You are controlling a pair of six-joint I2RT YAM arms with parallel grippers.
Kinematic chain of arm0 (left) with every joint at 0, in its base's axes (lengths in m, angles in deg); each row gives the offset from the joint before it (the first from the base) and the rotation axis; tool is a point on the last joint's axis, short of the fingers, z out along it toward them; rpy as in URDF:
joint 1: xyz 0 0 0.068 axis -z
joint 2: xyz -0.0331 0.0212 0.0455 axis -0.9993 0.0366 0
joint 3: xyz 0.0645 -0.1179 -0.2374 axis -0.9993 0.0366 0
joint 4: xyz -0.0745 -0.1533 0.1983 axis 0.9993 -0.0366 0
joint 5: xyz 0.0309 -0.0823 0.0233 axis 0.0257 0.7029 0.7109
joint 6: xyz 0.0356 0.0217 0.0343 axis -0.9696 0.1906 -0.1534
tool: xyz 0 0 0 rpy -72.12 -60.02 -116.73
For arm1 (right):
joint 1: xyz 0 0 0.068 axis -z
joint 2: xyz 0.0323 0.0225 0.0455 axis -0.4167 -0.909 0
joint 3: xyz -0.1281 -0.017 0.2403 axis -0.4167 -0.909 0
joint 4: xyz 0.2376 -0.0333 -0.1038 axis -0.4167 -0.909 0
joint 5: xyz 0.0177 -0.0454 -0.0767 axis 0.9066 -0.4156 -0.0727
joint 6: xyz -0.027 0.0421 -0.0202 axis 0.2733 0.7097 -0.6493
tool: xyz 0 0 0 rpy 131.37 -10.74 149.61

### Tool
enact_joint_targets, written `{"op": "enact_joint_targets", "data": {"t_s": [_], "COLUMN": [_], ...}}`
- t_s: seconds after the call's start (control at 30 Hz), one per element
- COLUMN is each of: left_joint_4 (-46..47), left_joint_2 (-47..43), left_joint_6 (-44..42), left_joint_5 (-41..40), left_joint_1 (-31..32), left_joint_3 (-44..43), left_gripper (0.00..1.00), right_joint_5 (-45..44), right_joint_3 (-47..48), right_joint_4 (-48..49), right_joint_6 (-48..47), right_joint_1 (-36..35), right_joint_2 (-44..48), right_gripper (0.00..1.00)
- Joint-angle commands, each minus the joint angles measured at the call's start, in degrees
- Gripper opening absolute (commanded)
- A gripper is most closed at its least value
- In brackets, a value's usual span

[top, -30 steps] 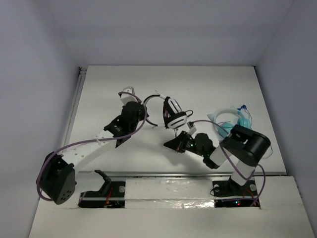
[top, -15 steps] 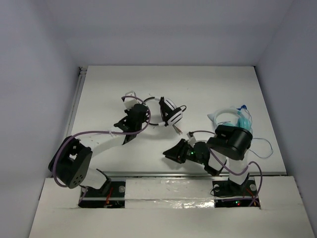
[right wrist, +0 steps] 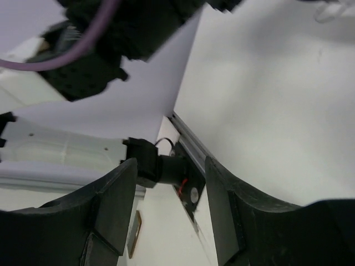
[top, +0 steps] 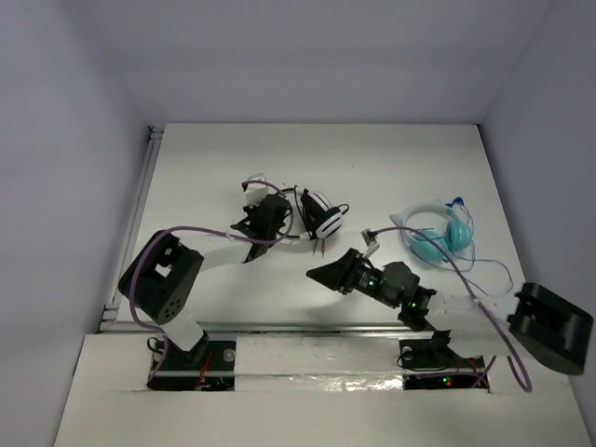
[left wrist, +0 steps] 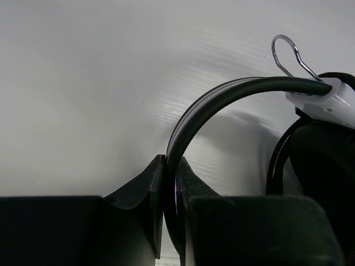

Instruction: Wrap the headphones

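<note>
White table [top: 391, 158] between pale lavender walls [top: 65, 168]

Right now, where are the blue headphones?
In the overhead view, the blue headphones lie at the right of the table, to the right of the black-and-white headphones.

Headphones recorded: two sets, being one black-and-white set [top: 322, 215] and one teal set [top: 436, 238]. Grippers: two, being one left gripper [left wrist: 170, 169] and one right gripper [right wrist: 170, 166]. Desk [top: 372, 158]: one.

Robotics lab test booth by the looks of it; plain white counter [top: 372, 158] boxed in by blank grey walls [top: 65, 186]; left arm [top: 200, 256] and right arm [top: 447, 303], purple cabling, bolted by a metal rail [top: 298, 326].
</note>
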Motion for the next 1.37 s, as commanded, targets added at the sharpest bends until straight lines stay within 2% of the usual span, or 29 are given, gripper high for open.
{"op": "enact_joint_targets", "data": {"t_s": [0.0,0.03,0.07,0.1,0.2,0.23,0.27,0.33,0.37,0.43,0.47,0.53,0.57,0.67,0.73,0.77,0.8,0.93,1.17,1.33], "left_joint_4": [5.0,4.9,4.9,4.6,3.6,2.9,2.7,1.3,0.7,-1.0,-1.7,-3.5,-4.1,-6.7,-9.5,-10.5,-11.6,-17.6,-27.5,-32.4], "left_joint_2": [-0.1,0.0,0.1,0.0,-2.1,-2.9,-5.0,-7.2,-9.8,-12.8,-16.1,-20.0,-24.2,-33.1,-37.5,-41.6,-43.5,-50.3,-51.7,-53.5], "left_joint_6": [0.0,0.0,-0.1,0.0,0.1,0.1,0.2,0.4,0.9,1.3,1.6,2.1,2.2,1.8,1.1,0.6,0.3,-2.5,-11.2,-17.1], "left_joint_5": [-2.8,-2.8,-2.7,-2.6,-2.4,-2.6,-2.6,-2.6,-2.4,-2.0,-1.4,-0.3,1.3,6.0,7.9,9.9,11.0,15.5,26.3,25.7], "left_joint_1": [-0.5,-0.5,-0.5,-0.5,-0.5,-0.5,-0.5,-0.5,-0.5,-0.5,-0.5,-0.5,-0.5,-0.5,0.0,0.0,0.0,0.0,0.0,0.0], "left_joint_3": [-4.1,-4.3,-4.6,-4.6,-3.5,-3.0,-1.8,-0.6,0.3,1.3,2.3,3.2,3.9,5.3,5.4,5.3,5.0,1.9,-11.1,-14.3], "left_gripper": [0.01,0.06,0.17,0.22,0.52,0.58,0.69,0.8,0.9,0.97,0.99,0.99,0.99,0.99,0.99,0.99,0.99,0.99,0.99,0.99], "right_joint_5": [-7.6,-8.4,-9.3,-10.1,-13.7,-16.0,-17.1,-20.7,-22.0,-26.4,-27.6,-31.0,-32.2,-35.6,-37.7,-38.4,-39.6,-44.7,-39.0,-37.8], "right_joint_3": [4.6,5.4,6.3,7.0,10.0,11.6,12.3,13.6,15.1,16.8,18.5,20.5,21.6,26.1,28.9,29.7,30.5,37.5,40.8,42.7], "right_joint_4": [-20.6,-23.9,-26.6,-31.6,-40.0,-42.1,-43.7,-48.2,-49.7,-54.6,-56.0,-61.2,-63.0,-68.8,-72.4,-73.4,-76.1,-85.7,-85.7,-86.6], "right_joint_6": [-8.1,-9.0,-10.6,-11.3,-14.1,-14.7,-15.7,-17.0,-18.4,-19.6,-21.1,-22.6,-23.5,-25.8,-26.4,-26.5,-26.6,-25.0,-26.8,-29.0], "right_joint_1": [-1.1,-1.1,-1.1,-1.1,-1.1,-1.1,-1.1,-1.1,-1.1,-1.1,-1.1,-1.1,-1.1,-1.1,-1.1,-1.1,-1.1,-1.1,-1.1,-1.1], "right_joint_2": [10.4,12.4,14.2,17.5,21.7,24.1,25.2,28.5,29.4,31.3,33.2,35.1,37.0,40.2,43.1,43.8,44.4,42.0,41.0,42.1], "right_gripper": [0.58,0.58,0.59,0.59,0.59,0.59,0.56,0.53,0.48,0.4,0.25,0.04,0.0,0.0,0.25,0.47,0.99,1.0,1.0,1.0]}}
